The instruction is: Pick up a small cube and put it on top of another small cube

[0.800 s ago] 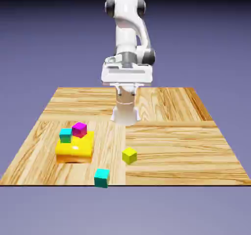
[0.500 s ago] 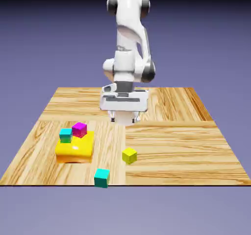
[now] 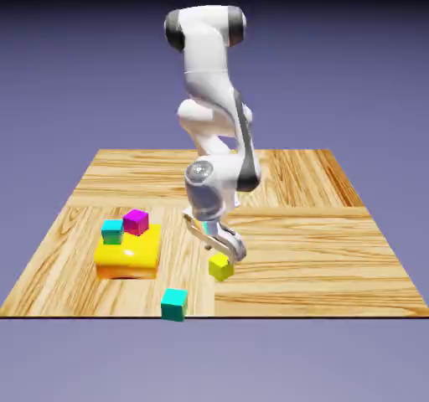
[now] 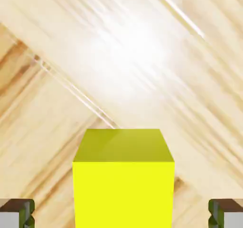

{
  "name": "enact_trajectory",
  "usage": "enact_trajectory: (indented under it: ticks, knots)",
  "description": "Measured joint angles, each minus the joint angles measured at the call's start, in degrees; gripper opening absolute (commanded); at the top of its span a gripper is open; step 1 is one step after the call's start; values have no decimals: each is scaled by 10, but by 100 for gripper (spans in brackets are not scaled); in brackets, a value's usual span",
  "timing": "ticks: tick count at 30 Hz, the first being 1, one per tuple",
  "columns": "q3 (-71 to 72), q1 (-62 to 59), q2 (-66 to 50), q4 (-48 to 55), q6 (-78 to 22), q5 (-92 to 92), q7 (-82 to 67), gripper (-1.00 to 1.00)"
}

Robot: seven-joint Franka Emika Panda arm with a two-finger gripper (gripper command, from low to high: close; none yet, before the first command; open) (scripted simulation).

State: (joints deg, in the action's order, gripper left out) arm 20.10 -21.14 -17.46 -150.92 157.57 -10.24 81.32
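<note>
The small yellow-green cube rests on the wooden table, toward the front middle. My gripper hangs just above it, tilted, and is open. In the hand view the yellow-green cube fills the lower middle, and the gripper straddles it with wood showing on both sides between the cube and the grey fingertips. One small teal cube lies alone near the table's front edge. A second teal cube sits on the big yellow block.
The big yellow rounded block stands at the exterior view's left, carrying a magenta cube beside the teal one. The table's front edge runs right by the lone teal cube.
The arm has swung forward and down from the table's middle. The hand has rolled and dropped to just above the yellow-green cube. No cube has moved.
</note>
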Motion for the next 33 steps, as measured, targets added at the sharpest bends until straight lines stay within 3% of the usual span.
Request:
enact_trajectory:
  ticks: [1,2,10,25,29,30,33]
  knots:
    - [-6,7,-21,1,20,6,4,0]
    - [-7,7,-22,1,21,6,4,-100]
    - [31,-33,102,-4,-98,-30,-18,-100]
    - [-59,-70,-17,294,-243,-1,185,-100]
    - [-62,-58,-79,285,-171,4,186,-100]
    - [-63,-55,-93,283,-156,5,186,100]
    - [-62,-59,-72,286,-180,4,186,100]
